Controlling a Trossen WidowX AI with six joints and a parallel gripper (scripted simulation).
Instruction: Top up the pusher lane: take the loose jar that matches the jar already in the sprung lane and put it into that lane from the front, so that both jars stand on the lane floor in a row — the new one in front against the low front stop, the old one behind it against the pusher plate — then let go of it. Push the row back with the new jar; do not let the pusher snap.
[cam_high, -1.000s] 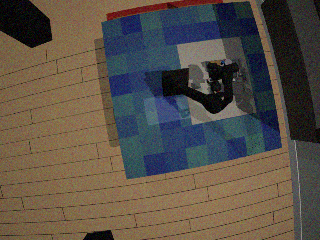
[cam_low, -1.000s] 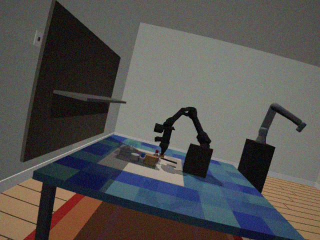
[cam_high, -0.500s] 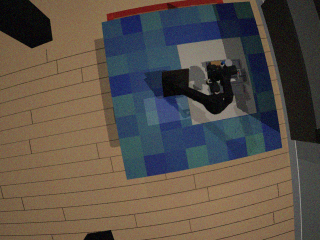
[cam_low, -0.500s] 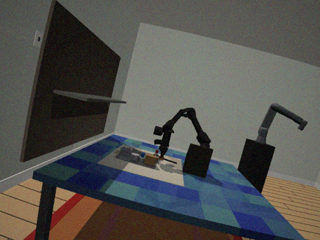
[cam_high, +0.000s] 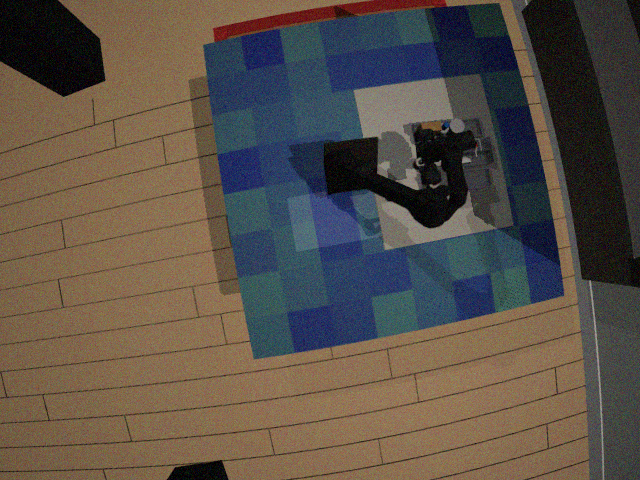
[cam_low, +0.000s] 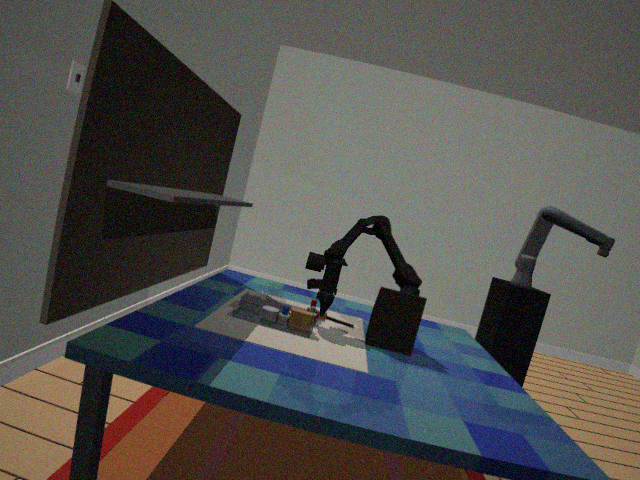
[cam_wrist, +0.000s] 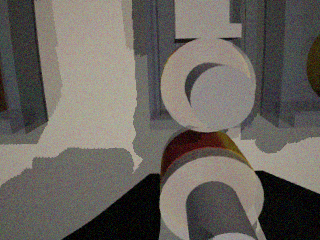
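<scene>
- The desk, a blue and green patchwork, carries the whole scene, with the arm reaching down from its dark base to the grey rack of lanes on the pale mat.
- The sprung lane runs straight away ahead of the gripper, its grey side walls on either side of the line of travel, and the pale pusher plate sits at the far end.
- The old jar, white-lidded, stands in that lane just ahead of the gripper, in front of the pusher plate.
- The gripper is pinching the loose jar, a red-bodied jar with a white lid, directly beneath it and nearly touching the old jar in the wrist view; whether they touch I cannot tell.
- Here's the danger: a push off the lane's centre line could tip the old jar or jam the held jar against a side wall.
- If the jar rides too high it may not drop behind the low front stop, which I can't pick out here.
- Letting go before the jar is seated would let the spring fling the row forward. That's the snap to avoid.
- Off to one side of the gripper sit a tan box and a blue-capped jar; they're near, but not in the path.
- A thin dark rod lies on the mat behind the gripper, clear of the lane.
</scene>
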